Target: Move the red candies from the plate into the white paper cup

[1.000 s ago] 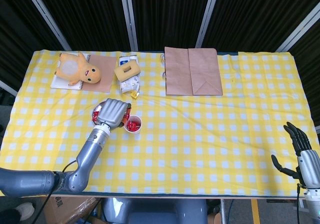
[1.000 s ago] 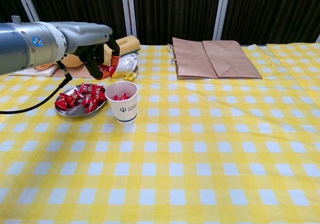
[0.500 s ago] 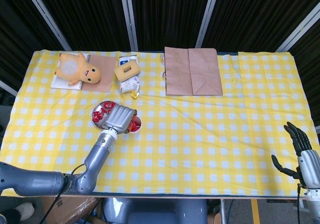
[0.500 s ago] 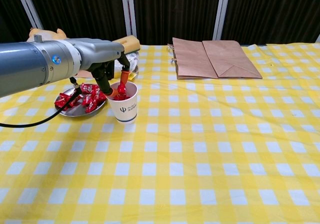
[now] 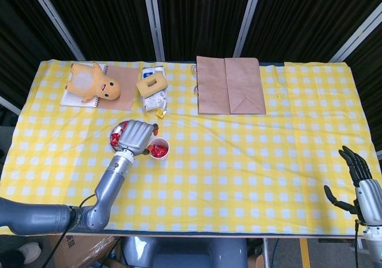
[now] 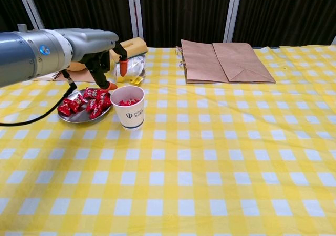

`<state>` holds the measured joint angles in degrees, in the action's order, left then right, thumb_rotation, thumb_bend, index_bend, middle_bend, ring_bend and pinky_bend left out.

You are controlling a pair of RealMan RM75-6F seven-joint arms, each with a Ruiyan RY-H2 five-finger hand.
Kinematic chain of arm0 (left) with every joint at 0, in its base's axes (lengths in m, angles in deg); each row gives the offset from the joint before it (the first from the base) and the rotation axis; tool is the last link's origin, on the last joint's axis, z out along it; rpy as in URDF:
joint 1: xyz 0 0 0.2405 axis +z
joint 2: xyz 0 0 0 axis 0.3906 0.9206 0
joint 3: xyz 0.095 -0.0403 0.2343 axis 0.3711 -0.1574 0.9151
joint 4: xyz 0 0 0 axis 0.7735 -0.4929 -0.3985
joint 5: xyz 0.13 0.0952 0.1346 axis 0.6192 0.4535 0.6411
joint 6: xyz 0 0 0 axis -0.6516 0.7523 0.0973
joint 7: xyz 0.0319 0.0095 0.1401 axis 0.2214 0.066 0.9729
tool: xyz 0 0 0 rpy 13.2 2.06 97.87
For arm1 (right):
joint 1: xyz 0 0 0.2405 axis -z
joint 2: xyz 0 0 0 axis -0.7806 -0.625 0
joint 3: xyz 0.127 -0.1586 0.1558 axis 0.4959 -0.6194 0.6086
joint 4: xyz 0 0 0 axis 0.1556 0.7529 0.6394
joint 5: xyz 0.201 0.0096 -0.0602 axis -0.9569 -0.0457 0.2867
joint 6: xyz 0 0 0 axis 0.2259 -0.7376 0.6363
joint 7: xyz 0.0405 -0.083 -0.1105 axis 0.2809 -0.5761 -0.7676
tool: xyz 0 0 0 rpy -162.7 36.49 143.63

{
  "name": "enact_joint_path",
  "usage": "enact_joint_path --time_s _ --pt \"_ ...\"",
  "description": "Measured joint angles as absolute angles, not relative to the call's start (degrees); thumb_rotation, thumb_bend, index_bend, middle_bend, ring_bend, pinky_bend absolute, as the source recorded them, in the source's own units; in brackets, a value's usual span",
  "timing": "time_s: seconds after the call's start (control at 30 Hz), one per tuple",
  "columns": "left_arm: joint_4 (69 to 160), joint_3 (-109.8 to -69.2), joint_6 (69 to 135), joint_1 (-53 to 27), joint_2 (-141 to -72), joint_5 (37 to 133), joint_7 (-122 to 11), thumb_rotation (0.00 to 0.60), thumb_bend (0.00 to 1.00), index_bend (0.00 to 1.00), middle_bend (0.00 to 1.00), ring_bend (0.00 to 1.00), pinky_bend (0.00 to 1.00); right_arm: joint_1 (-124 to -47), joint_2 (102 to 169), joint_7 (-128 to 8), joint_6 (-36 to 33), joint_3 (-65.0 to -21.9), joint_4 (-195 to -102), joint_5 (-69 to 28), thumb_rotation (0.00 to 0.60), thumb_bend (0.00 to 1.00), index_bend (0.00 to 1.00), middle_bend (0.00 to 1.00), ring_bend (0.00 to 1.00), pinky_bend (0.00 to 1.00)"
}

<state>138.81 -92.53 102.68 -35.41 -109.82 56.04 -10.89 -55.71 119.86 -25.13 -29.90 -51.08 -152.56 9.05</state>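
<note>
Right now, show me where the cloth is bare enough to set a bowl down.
Free: the wide stretch right of the cup and in front of the paper bag, out toward the right hand. Crowded: the back left, where plate, cup and left hand sit close together, with the plush toy and snack packets just behind.

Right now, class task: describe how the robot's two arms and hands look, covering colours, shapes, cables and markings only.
The left arm is a smooth silver-grey cylinder bearing a small round blue mark, with a black cable looping beneath it. The left hand has a silver back and dark fingers tipped orange. The right hand has black fingers on a pale grey wrist.
</note>
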Motion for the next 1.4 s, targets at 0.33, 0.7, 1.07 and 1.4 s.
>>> enact_joint_path --time_s 0.33,0.7,1.07,1.4 --pt "135.19 -90.67 102.3 -32.74 -106.64 54.24 -11.73 0.6 0.26 0.38 0.95 1.0 1.0 -55.79 119.99 -25.56 -29.67 -51.17 -152.56 9.07 0.6 0.42 0.0 0.0 0.0 0.0" --pt "127.51 -89.39 99.93 -31.81 -107.86 46.72 -9.15 0.6 0.25 0.34 0.94 1.0 1.0 -55.89 120.08 -25.76 -29.41 -51.2 -152.57 9.01 0.6 0.42 0.0 0.0 0.0 0.0" --pt "121.01 -89.35 97.38 -32.36 -111.92 44.04 -7.14 0.6 0.25 0.34 0.94 1.0 1.0 -55.9 120.03 -25.58 -29.42 -51.19 -152.61 8.99 0.6 0.42 0.0 0.0 0.0 0.0" --pt "115.52 -89.61 95.52 -33.35 -116.6 42.39 -5.02 0.6 0.31 0.4 0.95 1.0 1.0 -55.87 119.96 -25.26 -29.51 -51.13 -152.57 8.94 0.6 0.42 0.0 0.0 0.0 0.0"
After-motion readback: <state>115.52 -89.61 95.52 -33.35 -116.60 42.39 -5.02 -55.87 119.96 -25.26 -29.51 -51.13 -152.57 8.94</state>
